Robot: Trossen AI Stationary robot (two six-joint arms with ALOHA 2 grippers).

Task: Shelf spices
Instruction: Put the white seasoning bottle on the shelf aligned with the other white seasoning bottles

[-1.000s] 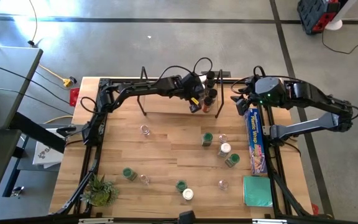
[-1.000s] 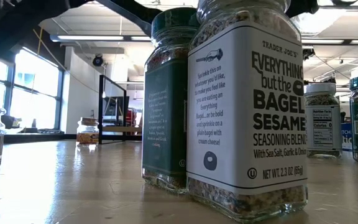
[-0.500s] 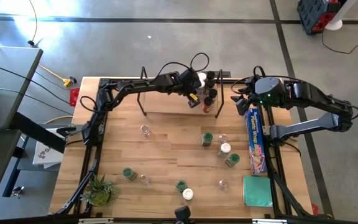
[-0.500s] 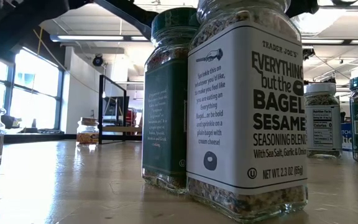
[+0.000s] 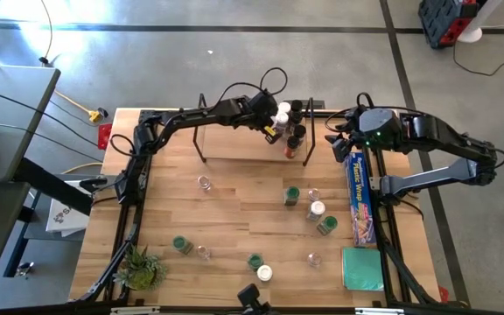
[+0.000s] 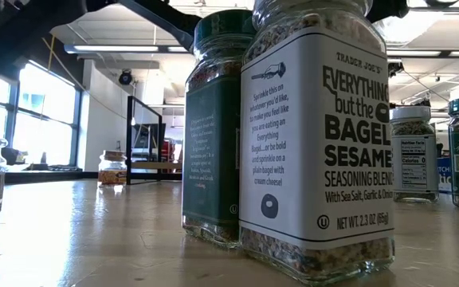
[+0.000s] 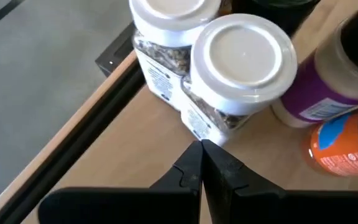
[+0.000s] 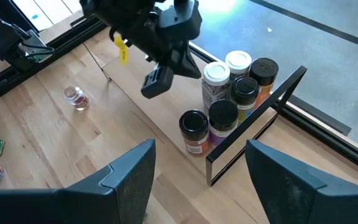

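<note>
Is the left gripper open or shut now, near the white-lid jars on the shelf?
Shut. In the left wrist view the left gripper has its two dark fingers pressed together, empty, just in front of the white-lid jar standing upright on the shelf.

Low view is basically useless: the bagel seasoning jar (image 6: 317,151) fills the middle and its lid runs off the top edge, and it covers the right edge of the green-lidded jar (image 6: 213,127) behind it. Left wrist view cuts the orange jar (image 7: 347,146) and the purple-labelled jar (image 7: 334,74) at the edge. From overhead the jars on the shelf (image 5: 234,149) are too tiny to read any labels, and the left arm (image 5: 208,115) hides part of the board.
</note>
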